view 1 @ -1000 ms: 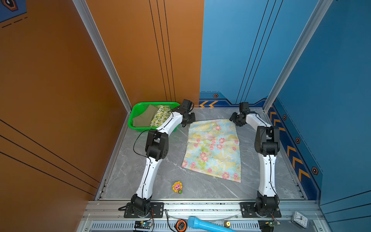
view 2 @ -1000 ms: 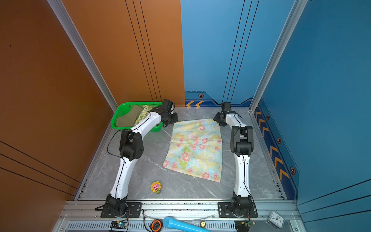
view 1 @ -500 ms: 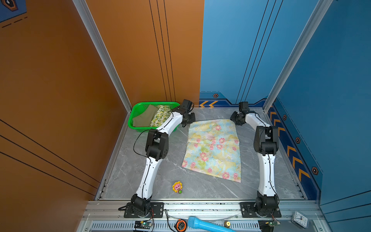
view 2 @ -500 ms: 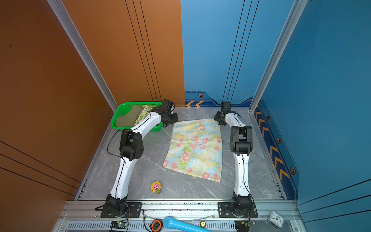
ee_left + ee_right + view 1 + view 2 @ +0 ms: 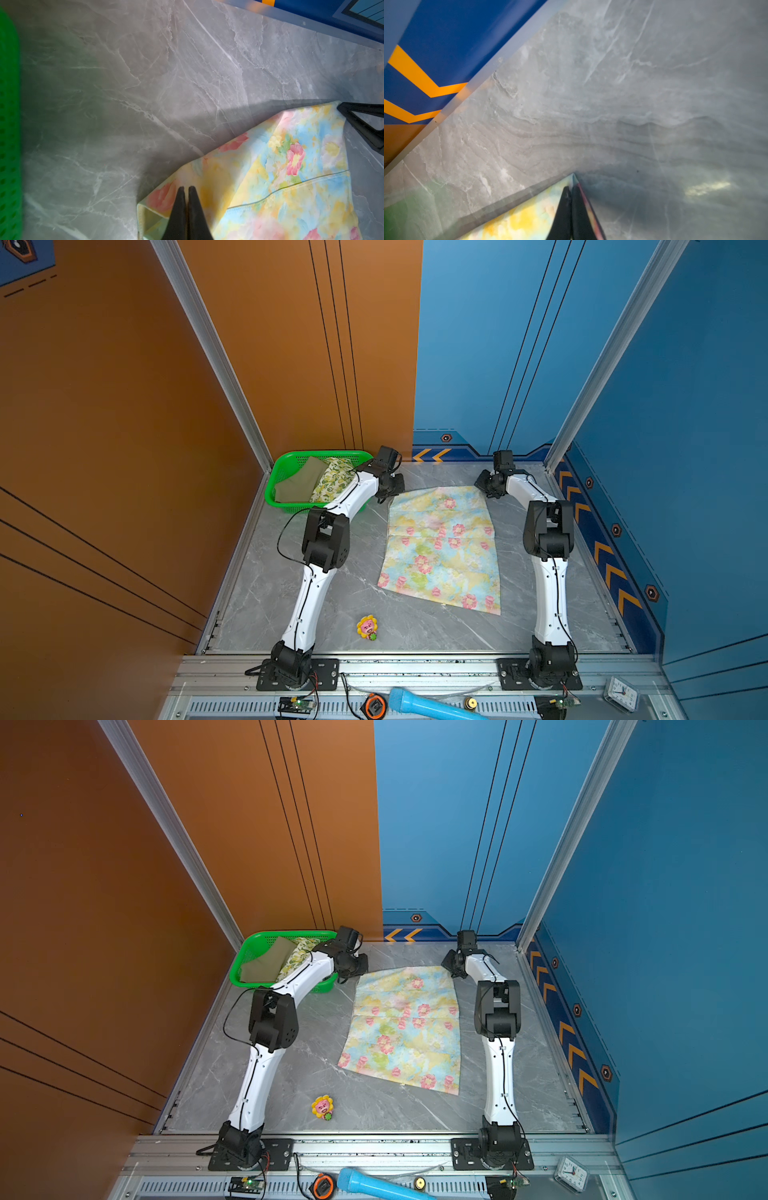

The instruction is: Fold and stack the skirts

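Floral skirt [image 5: 440,543] lies spread flat in the middle of the grey table [image 5: 332,605], its narrow end toward the back wall and its wide hem toward the arm bases. The green basket [image 5: 278,481] stands in the far left corner and holds the olive skirt [image 5: 297,485] and, beside it, the lemon skirt [image 5: 332,481], neither yet laid out.

The left gripper [image 5: 186,188] has its fingers pressed together on the far left corner of the floral skirt, and the cloth under it shows a raised fold. The right gripper [image 5: 572,186] pinches the far right corner, with the cloth edge running up along its fingers.

Both holds sit at the very tips of the corners. On such thin cloth I judge that either one could slip free as the arms pull the far edge toward the hem. If one pinch has caught only the upper layer, the skirt would open instead of folding. Unequal travel of the two arms would leave a skewed fold. The left forearm crosses close over the basket and could nudge it. A dragged hem could reach the toy flower [image 5: 367,627].

A second ago the right gripper's fingers stood apart; now they are closed. The skirt lies as it did.
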